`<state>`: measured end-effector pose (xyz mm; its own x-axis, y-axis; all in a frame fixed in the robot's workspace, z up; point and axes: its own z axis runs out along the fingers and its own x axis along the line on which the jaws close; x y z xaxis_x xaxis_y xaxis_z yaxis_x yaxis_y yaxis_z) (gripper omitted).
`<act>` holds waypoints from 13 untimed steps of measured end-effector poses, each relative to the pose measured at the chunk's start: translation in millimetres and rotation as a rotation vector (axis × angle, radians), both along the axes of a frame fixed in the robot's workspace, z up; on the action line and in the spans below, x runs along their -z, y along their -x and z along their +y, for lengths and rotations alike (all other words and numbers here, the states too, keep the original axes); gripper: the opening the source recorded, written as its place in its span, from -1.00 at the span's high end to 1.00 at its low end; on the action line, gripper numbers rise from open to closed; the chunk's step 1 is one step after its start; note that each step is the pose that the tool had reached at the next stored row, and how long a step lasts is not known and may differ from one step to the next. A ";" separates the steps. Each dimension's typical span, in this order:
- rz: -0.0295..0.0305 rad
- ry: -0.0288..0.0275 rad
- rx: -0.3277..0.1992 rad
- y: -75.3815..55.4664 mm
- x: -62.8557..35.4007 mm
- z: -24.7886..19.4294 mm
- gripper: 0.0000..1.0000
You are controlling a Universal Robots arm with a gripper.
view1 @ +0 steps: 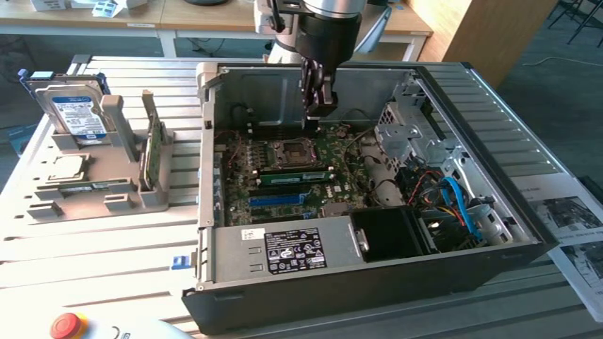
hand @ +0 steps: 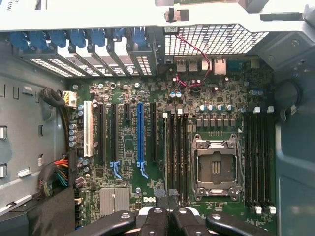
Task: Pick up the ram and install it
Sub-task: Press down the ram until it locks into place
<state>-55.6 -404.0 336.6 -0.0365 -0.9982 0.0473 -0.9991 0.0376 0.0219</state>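
End effector [view1: 320, 107] is inside the PC case [view1: 490, 212], hanging over the motherboard [hand: 128, 142]. Fingers look drawn together with nothing between them. The ram [view1: 296, 176] lies below it, along the slots next to the CPU socket [view1: 287, 151]; can't tell if it's fully seated.

Risks:
- a half-latched stick would pop out or sit skewed
- pushing down off-centre would load the slot unevenly

Room: case rear wall just behind the end effector, drive cage [view1: 414, 134] off to one side, cables [view1: 452, 194] beyond that. Open straight up.
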 end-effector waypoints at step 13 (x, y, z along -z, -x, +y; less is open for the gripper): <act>0.0000 0.0000 0.021 0.0 0.0 0.0 0.80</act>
